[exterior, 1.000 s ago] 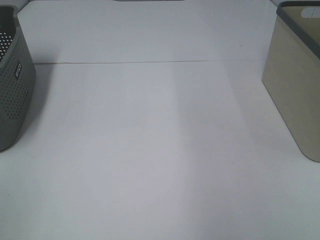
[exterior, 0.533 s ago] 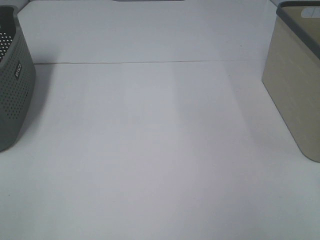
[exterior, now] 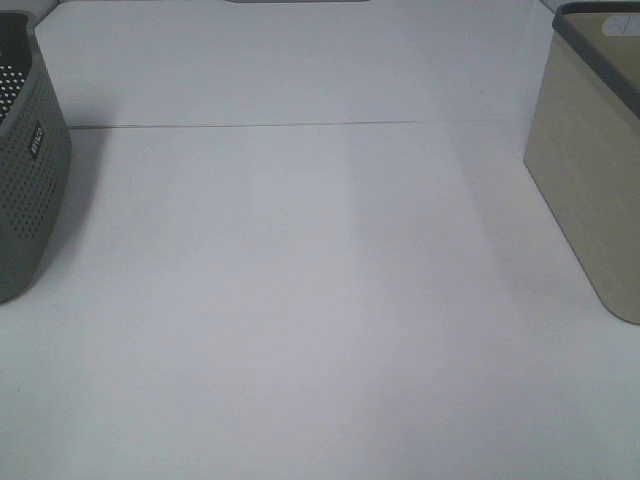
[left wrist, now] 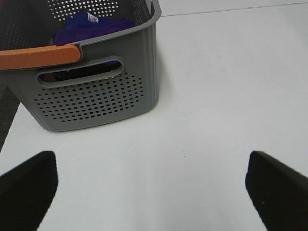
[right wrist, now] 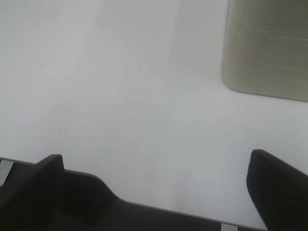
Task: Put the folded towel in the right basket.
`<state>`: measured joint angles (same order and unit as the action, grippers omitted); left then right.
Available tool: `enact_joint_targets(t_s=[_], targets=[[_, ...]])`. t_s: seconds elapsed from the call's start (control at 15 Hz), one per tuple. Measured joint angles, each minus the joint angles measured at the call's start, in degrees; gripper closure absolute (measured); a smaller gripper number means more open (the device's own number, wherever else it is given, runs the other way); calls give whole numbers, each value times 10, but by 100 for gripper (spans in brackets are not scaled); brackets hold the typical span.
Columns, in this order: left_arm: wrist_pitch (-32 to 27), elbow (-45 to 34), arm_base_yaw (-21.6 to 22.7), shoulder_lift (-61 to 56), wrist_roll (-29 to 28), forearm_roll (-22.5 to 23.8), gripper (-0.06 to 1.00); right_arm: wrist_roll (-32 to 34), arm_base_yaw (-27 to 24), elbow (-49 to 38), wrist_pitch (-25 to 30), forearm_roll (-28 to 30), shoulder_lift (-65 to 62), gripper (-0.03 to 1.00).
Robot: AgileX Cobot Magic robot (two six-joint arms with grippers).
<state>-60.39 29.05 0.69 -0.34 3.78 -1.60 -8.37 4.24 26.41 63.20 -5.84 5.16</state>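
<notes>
A purple folded towel (left wrist: 91, 26) lies inside the grey perforated basket (left wrist: 96, 91), which has an orange handle (left wrist: 38, 57). That basket stands at the left edge of the high view (exterior: 30, 170). The beige right basket (exterior: 590, 170) stands at the right edge and also shows in the right wrist view (right wrist: 267, 48). My left gripper (left wrist: 154, 185) is open and empty above the white table, a short way in front of the grey basket. My right gripper (right wrist: 154, 187) is open and empty over the table's front edge. Neither gripper shows in the high view.
The white table (exterior: 320, 280) stretches between the two baskets, with a thin seam line (exterior: 300, 125) across its far part. A dark edge (right wrist: 120, 211) of the table front shows in the right wrist view.
</notes>
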Motion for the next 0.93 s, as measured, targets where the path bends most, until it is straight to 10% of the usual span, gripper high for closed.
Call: enact_joint_targets(t_s=[0.93], targets=[[0,0,0,0,0,0,-5,3,0,-1,0,7,-53,-2]])
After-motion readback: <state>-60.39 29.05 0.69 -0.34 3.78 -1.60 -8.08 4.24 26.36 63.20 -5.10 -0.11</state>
